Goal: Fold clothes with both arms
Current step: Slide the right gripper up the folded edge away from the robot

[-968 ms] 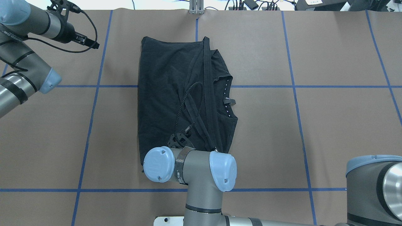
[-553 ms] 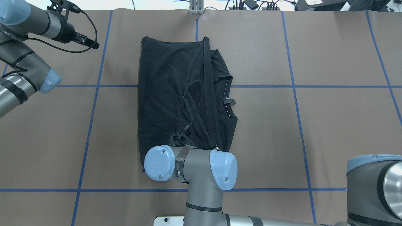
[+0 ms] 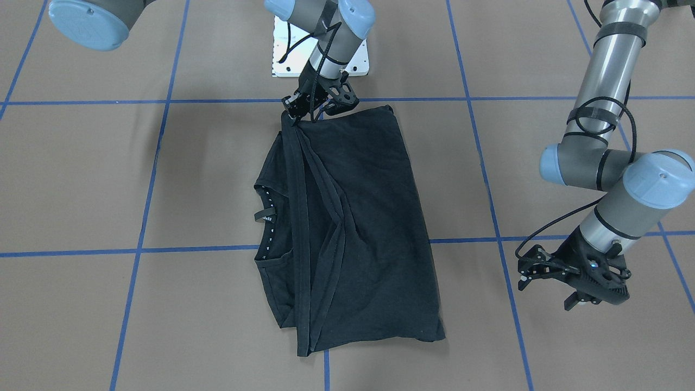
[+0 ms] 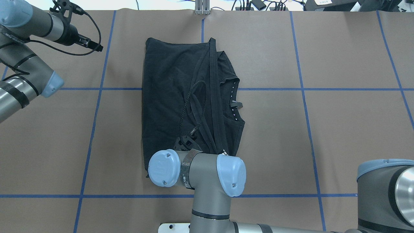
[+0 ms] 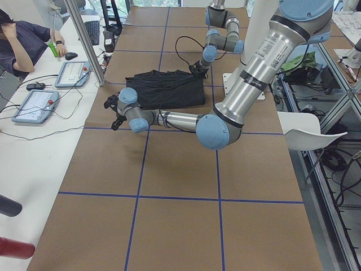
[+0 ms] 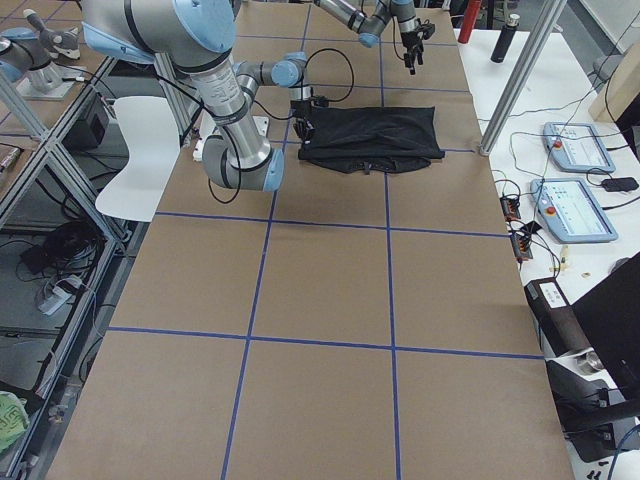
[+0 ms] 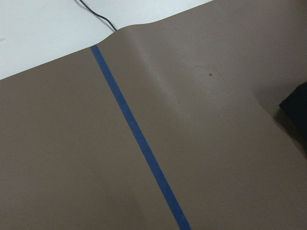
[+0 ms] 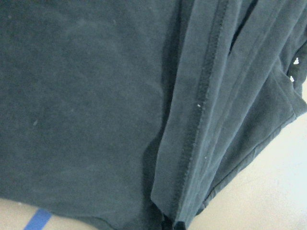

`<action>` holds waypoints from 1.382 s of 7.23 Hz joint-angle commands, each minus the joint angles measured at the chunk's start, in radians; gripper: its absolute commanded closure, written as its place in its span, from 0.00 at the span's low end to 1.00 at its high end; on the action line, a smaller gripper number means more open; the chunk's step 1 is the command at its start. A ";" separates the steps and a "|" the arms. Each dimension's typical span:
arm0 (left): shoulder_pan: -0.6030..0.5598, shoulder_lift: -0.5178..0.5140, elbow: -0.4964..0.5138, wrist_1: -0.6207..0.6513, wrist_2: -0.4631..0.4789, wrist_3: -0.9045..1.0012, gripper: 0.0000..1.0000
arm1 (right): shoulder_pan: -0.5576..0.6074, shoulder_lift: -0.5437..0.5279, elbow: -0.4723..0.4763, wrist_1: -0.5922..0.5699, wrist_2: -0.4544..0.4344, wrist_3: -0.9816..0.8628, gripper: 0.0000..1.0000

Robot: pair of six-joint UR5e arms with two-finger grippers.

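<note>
The black T-shirt (image 4: 174, 94) lies folded lengthwise on the brown table, collar (image 4: 234, 103) toward the robot's right. A long hem strip (image 3: 299, 217) runs across it up to my right gripper (image 3: 293, 113), which sits at the shirt's near edge and is shut on that hem. The right wrist view shows mostly the hem seam (image 8: 192, 143) and black cloth from close up. My left gripper (image 3: 522, 271) hangs open and holds nothing, above bare table well off the shirt's far left corner. The left wrist view shows mostly bare table and a blue tape line.
Blue tape lines (image 4: 97, 97) grid the brown table cover. The white base plate (image 3: 281, 54) lies just behind the shirt's near edge. A metal post (image 5: 84, 39), control tablets (image 5: 34, 104) and a seated person (image 5: 22, 39) are along the far side.
The right wrist has shifted very slightly and its cable loop has sagged a little. The shirt and the left arm have barely moved.
</note>
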 commanded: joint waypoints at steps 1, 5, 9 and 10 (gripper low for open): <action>0.001 -0.001 0.000 -0.001 0.000 -0.002 0.00 | 0.018 -0.005 0.024 -0.004 0.008 -0.003 1.00; 0.002 -0.003 0.000 -0.001 0.000 -0.002 0.00 | 0.029 -0.264 0.355 -0.053 0.129 0.213 1.00; 0.005 -0.004 0.000 0.003 0.000 -0.002 0.00 | 0.033 -0.229 0.357 0.007 0.132 0.364 0.00; 0.007 -0.006 -0.002 0.003 0.000 -0.023 0.00 | 0.067 -0.229 0.355 0.039 0.133 0.351 0.00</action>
